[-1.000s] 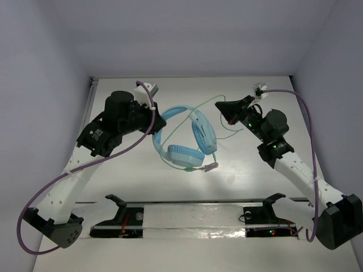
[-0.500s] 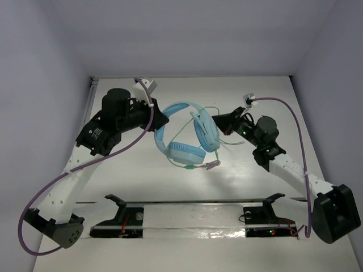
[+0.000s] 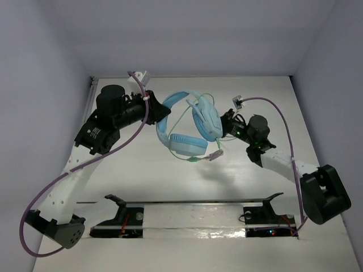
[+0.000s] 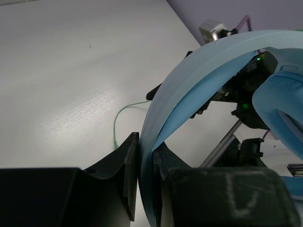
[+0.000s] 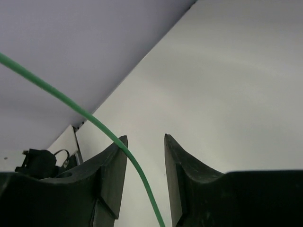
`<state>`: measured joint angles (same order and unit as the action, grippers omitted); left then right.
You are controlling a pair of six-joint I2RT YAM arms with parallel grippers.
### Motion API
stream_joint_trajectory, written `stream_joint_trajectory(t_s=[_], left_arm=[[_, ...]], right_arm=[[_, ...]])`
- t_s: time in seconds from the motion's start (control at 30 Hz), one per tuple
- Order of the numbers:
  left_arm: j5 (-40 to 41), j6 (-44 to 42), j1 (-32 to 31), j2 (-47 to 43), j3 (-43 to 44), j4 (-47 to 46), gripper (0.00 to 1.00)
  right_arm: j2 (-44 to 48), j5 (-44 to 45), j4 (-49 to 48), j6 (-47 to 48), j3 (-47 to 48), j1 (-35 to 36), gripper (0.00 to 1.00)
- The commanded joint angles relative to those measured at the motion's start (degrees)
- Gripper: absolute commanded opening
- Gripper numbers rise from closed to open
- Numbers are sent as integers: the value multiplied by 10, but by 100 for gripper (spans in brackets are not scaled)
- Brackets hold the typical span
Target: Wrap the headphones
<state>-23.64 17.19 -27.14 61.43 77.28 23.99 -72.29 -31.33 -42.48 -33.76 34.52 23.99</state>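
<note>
Right gripper [image 3: 226, 126] has swung in beside the headphones [image 3: 186, 145]; jaws apart, green cable [image 5: 85, 114] loose between them. Left gripper [image 4: 144, 158] is clamped on the headband [image 4: 189, 80], holding the set above the white table [image 3: 142, 175]. Mid-wrap, I judge; the next move needs a pinch on the cable. Plain lilac walls [image 3: 45, 51].

The light blue over-ear headphones [image 4: 189, 64] look like smooth, satiny plastic; the black fingers [image 4: 125, 179] are matt moulded plastic; the white tabletop [image 4: 71, 56] shows faint wood-like grain, softly glossy.
</note>
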Motion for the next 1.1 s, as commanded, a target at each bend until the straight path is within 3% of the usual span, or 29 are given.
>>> stream_joint_trajectory(t_s=[0.0, 0.27, 0.53, 0.7, 1.07], left_arm=[[-36, 51, 8, -15, 21, -83, 0], [-69, 114, 53, -18, 18, -139, 0], [-27, 129, 74, 9, 58, -147, 0], [-24, 144, 80, 25, 70, -165, 0], [-14, 142, 103, 58, 114, -166, 0]], right_arm=[[-35, -50, -55, -8, 27, 5, 43], [-76, -48, -86, 3, 10, 19, 51], [-141, -46, -138, -13, -1, 19, 52], [-148, -27, -130, -3, -10, 19, 66], [-192, -28, -180, -19, -31, 24, 68]])
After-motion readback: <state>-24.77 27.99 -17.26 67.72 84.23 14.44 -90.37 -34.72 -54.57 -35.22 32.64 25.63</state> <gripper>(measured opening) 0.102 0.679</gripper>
